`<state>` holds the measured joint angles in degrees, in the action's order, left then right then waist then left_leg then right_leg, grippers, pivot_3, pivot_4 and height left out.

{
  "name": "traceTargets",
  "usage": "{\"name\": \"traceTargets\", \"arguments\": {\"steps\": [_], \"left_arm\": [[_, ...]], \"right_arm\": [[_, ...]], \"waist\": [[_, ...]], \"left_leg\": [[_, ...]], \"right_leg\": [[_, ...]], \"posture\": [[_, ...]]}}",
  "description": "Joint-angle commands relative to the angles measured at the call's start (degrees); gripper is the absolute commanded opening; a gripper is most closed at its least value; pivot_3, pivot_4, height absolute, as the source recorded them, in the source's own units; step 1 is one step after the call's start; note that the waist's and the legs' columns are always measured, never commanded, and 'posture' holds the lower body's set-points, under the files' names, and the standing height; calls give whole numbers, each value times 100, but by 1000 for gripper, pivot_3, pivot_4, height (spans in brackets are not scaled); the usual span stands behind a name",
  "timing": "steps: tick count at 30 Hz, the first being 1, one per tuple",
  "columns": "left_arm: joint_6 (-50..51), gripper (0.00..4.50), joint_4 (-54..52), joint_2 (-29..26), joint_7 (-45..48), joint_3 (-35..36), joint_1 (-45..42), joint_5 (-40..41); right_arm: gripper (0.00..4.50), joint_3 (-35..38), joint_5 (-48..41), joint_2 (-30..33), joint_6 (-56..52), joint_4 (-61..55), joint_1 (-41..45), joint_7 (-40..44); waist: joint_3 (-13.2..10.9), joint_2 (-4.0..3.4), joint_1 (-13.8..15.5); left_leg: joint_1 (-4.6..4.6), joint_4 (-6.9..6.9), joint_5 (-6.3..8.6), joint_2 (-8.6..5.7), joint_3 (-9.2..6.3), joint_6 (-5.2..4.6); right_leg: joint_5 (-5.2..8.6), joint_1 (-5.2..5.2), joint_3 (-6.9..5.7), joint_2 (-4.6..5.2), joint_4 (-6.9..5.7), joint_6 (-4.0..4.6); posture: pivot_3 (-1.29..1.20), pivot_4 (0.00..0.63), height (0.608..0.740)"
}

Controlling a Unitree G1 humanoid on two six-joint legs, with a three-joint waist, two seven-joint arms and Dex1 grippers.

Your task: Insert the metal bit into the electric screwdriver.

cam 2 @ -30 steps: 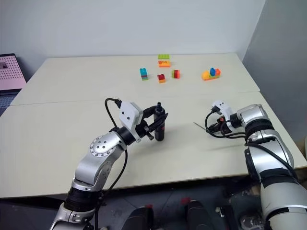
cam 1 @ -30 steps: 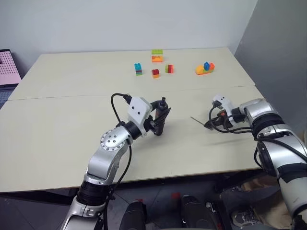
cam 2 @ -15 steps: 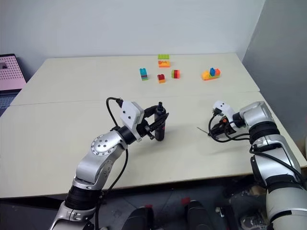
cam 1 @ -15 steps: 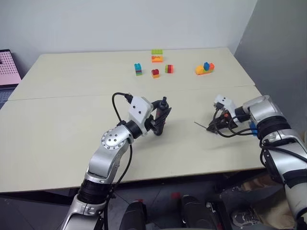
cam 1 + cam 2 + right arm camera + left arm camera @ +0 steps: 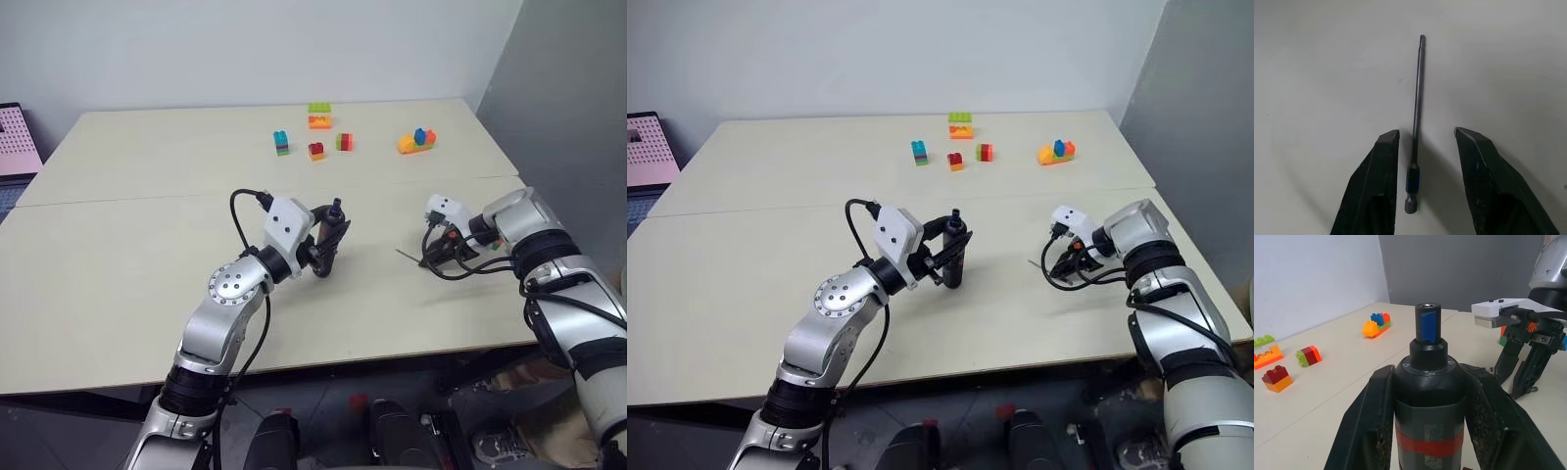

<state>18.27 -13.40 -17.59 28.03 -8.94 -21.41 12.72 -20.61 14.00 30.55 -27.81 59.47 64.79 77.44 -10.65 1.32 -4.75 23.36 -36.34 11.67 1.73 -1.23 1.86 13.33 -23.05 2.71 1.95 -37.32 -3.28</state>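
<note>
My left gripper [image 5: 330, 245] is shut on the electric screwdriver [image 5: 332, 238], a stubby black tool with a red band. It holds the tool upright above the table, and the blue-marked socket end [image 5: 1428, 322] points up. The metal bit [image 5: 1418, 98] is a thin grey rod lying flat on the table [image 5: 137, 255]. My right gripper [image 5: 1426, 132] points down over it, open, with one finger on each side of the rod's thicker end. Neither finger touches it. In the left eye view the bit [image 5: 407, 255] pokes out to the left of the right gripper [image 5: 429, 259].
Several coloured toy bricks stand at the back of the table: a green-orange stack [image 5: 320, 115], a blue-green one [image 5: 282, 142], small red ones [image 5: 317, 150] and an orange-blue piece [image 5: 418, 140]. A pink board [image 5: 20, 137] sits at the far left. The table's right edge runs close to my right arm.
My right wrist has rolled, and its white camera housing has swung to the left. The bit stays on the table by its fingertips. The left arm and the screwdriver have not moved.
</note>
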Motion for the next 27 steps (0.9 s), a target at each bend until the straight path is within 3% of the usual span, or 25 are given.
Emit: {"name": "traceTargets", "arguments": {"steps": [1,4,11,20,24,27], "left_arm": [[121,1639,229,-37,-66,-57,123,-219],[111,1639,240,-47,-72,-49,143,-226],[71,1639,308,-53,-82,-48,116,-256],[153,1639,291,-184,-171,167,24,-246],[289,1639,185,-368,-183,617,14,-2],[290,1639,128,-225,-457,927,68,183]], "right_arm": [[713,-109,54,-180,-10,75,-17,112],[35,-94,37,-247,-77,-36,-54,148],[0,40,-85,-237,-245,-293,-108,155],[0,888,-785,-100,-693,-1185,-187,-366],[0,1783,-1329,-69,-395,-2944,-1041,-1238],[0,2445,-1824,-379,-594,-4184,-1565,-1928]], "waist": [[1,-1,0],[2,0,-1],[2,0,-6],[0,-2,-8],[0,0,-2],[-3,-1,-20]], "left_leg": [[0,1,0,0,-1,0],[-1,4,0,0,-3,0],[-46,28,0,1,-10,0],[-43,30,0,2,-12,0],[-42,34,1,4,-15,1],[-39,41,1,6,-15,1]], "right_leg": [[0,0,0,-1,0,0],[-1,0,-1,-2,0,-2],[6,37,1,-10,7,10],[8,39,1,-13,13,13],[8,36,0,-14,16,13],[9,32,0,-17,20,13]], "posture": [[0,150,740],[0,150,740],[0,150,740],[0,150,740],[0,150,740],[0,150,740]]}}
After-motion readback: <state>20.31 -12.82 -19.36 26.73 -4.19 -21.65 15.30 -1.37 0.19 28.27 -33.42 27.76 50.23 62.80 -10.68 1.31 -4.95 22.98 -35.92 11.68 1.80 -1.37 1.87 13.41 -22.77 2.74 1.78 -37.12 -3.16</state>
